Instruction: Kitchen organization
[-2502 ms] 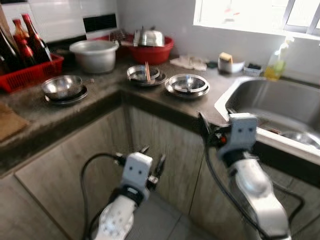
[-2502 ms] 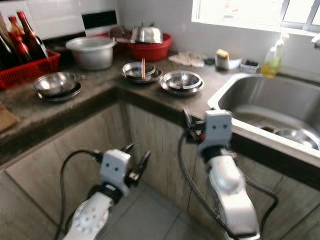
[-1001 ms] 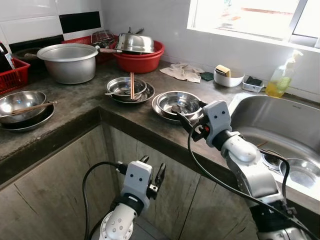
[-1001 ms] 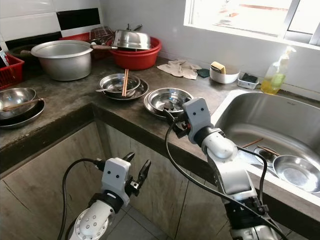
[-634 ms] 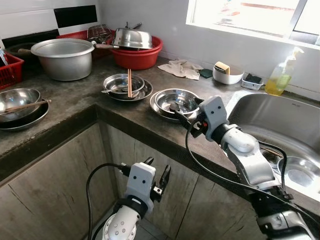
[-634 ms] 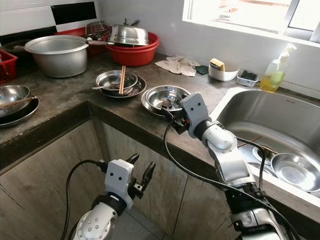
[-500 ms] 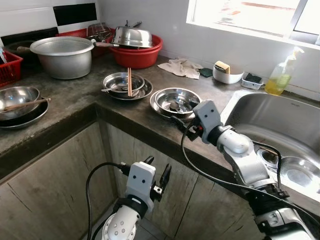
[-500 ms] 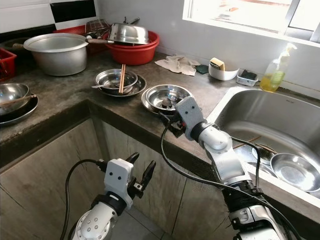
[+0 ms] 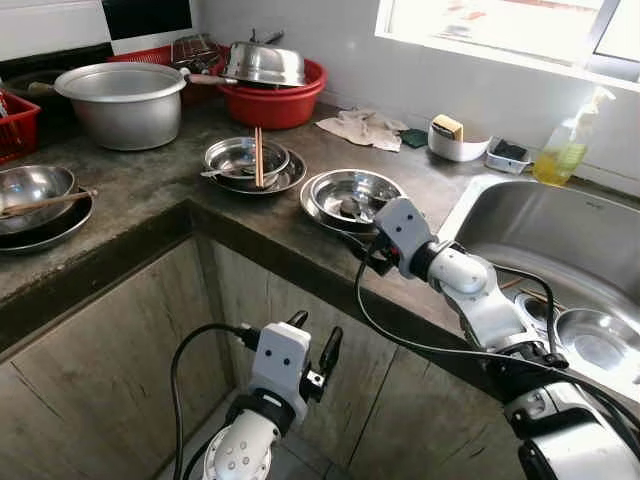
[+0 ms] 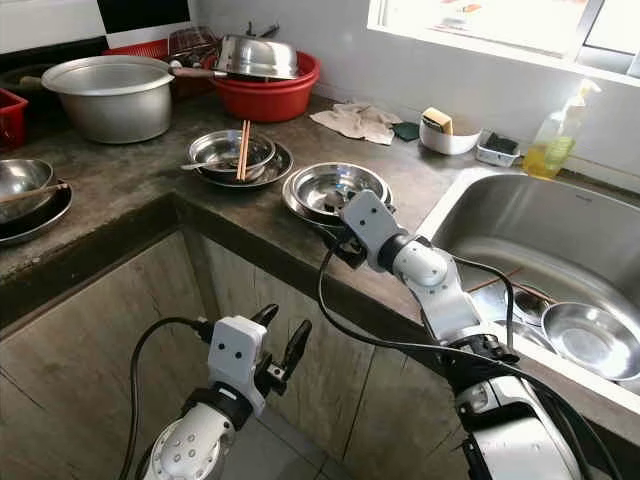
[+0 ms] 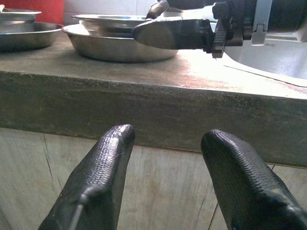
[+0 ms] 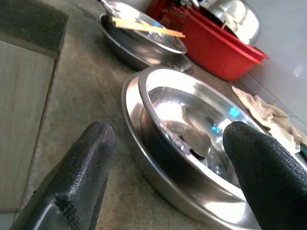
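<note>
Along the dark stone countertop (image 9: 150,200), which is wrapping round a corner above grey wooden cabinet doors (image 9: 90,370), dirty dishes are sitting in clusters. The steel sink (image 9: 560,240) is lying at the right end, holding a small steel bowl (image 9: 592,335). At the back a large aluminium pot (image 9: 122,100) is standing beside a red basin (image 9: 275,100) piled with a steel lid. Nearer the edge a steel bowl on a plate (image 9: 355,197) is resting with a spoon inside, and just beside it another bowl (image 9: 243,160) is carrying a pair of chopsticks (image 9: 257,155) across its rim. A crumpled cloth (image 9: 365,127) and a yellow soap bottle (image 9: 565,150) are lying under the window.

The right gripper (image 12: 168,158) is reaching over the counter edge, its fingers spread wide apart, close to the near rim of the bowl on a plate without touching it. The left gripper (image 11: 168,177) is hanging low before the cabinet doors, fingers parted and holding nothing.
</note>
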`<state>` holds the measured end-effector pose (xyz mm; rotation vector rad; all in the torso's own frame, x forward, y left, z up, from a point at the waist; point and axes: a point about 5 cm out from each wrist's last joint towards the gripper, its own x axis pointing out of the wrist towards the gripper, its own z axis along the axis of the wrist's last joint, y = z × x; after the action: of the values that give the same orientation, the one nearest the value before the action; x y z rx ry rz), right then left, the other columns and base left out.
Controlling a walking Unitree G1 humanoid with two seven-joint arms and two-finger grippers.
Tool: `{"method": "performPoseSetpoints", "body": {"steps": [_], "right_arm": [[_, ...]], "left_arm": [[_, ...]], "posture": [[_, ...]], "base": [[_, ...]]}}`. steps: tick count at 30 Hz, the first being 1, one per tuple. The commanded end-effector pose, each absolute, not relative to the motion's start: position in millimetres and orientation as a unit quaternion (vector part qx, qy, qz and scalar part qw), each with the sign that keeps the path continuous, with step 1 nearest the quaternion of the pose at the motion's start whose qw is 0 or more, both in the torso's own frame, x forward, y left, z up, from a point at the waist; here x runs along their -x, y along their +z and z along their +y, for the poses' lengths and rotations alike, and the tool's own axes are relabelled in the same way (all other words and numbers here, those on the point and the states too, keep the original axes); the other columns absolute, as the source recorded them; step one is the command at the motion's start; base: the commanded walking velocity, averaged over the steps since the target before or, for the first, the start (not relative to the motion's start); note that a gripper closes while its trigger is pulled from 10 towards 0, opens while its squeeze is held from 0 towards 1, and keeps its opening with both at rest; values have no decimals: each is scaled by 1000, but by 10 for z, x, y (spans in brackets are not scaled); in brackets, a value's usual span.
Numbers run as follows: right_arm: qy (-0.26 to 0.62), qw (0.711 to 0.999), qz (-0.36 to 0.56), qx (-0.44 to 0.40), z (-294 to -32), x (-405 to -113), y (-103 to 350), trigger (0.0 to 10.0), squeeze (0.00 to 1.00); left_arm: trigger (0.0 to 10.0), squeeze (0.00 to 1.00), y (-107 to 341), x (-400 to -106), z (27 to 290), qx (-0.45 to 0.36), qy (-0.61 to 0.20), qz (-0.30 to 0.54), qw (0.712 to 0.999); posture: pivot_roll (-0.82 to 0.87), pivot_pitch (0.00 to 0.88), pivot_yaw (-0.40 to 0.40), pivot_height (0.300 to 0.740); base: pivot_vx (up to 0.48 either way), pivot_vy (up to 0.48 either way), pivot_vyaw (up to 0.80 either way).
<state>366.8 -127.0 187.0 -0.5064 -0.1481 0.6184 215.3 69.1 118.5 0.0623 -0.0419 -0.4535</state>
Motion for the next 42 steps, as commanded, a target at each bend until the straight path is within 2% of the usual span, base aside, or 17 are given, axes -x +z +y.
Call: {"method": "performPoseSetpoints", "body": {"steps": [1, 5, 6, 7, 8, 9, 10, 11, 12, 24, 25, 26, 27, 28, 29, 33, 42], "right_arm": [[301, 914, -83, 258, -1265, -3707, 1933, 9647, 0], [300, 914, -84, 259, -1260, -3725, 1931, 9725, 0], [300, 914, -83, 260, -1258, -3730, 1930, 8784, 0], [300, 914, -84, 262, -1257, -3738, 1928, 2627, 0], [300, 914, -84, 262, -1257, -3738, 1928, 2627, 0], [297, 914, -85, 261, -1257, -3748, 1931, 0, 0], [296, 914, -85, 264, -1258, -3762, 1934, 9098, 0], [295, 914, -84, 265, -1258, -3774, 1936, 9098, 0], [295, 914, -85, 265, -1257, -3779, 1939, 10000, 0], [289, 915, -90, 268, -1259, -3838, 1974, 10000, 0], [289, 915, -90, 268, -1260, -3843, 1975, 9255, 0], [289, 915, -90, 268, -1260, -3845, 1974, 9255, 0], [286, 915, -94, 268, -1263, -3845, 1978, 3804, 0], [281, 917, -96, 266, -1269, -3847, 1980, 2627, 0], [277, 919, -98, 264, -1273, -3848, 1981, 0, 0], [271, 913, -89, 291, -1283, -3867, 1971, 0, 0], [265, 921, -108, 266, -1270, -3885, 2036, 0, 0]], "left_arm": [[10000, 0, 1232, -2139, 667, -26, -225, -24, 974], [10000, 0, 1232, -2138, 666, -26, -224, -25, 974], [10000, 0, 1232, -2138, 666, -26, -224, -25, 974], [10000, 0, 1232, -2137, 666, -26, -223, -25, 974], [10000, 0, 1232, -2137, 666, -26, -223, -25, 974], [10000, 0, 1231, -2137, 665, -26, -223, -25, 974], [10000, 0, 1231, -2137, 664, -26, -223, -25, 974], [10000, 0, 1233, -2138, 663, -26, -223, -25, 974], [10000, 0, 1233, -2140, 664, -26, -222, -25, 974], [10000, 0, 1223, -2149, 658, -27, -221, -25, 975], [10000, 0, 1222, -2151, 657, -27, -221, -25, 975], [10000, 0, 1222, -2153, 656, -27, -221, -25, 975], [10000, 0, 1222, -2154, 656, -27, -221, -25, 975], [10000, 0, 1223, -2156, 655, -27, -221, -26, 975], [10000, 0, 1224, -2157, 655, -27, -221, -26, 975], [10000, 0, 1221, -2160, 655, -50, -216, -26, 975], [10000, 0, 1247, -2172, 634, -33, -218, -31, 975]], "posture": [[12, 47, -107, 740], [13, 46, -109, 740], [13, 46, -109, 740], [13, 46, -109, 740], [13, 46, -109, 740], [13, 46, -109, 740], [13, 46, -111, 740], [13, 46, -111, 740], [14, 45, -112, 740], [16, 30, -115, 740], [16, 26, -118, 740], [16, 25, -119, 740], [16, 25, -119, 740], [16, 24, -119, 740], [16, 24, -119, 740], [19, 15, -121, 740], [21, 8, -120, 740]], "base": [[0, 0, 0], [0, 0, 0], [0, 0, 0], [0, 0, 0], [0, 0, 0], [0, 0, 0], [0, 0, 0], [0, 0, 0], [0, 0, 0], [0, 0, 0], [0, 0, 0], [0, 0, 0], [0, 0, 0], [0, 0, 0], [0, 0, 0], [0, 0, 0], [0, 0, 0]]}}
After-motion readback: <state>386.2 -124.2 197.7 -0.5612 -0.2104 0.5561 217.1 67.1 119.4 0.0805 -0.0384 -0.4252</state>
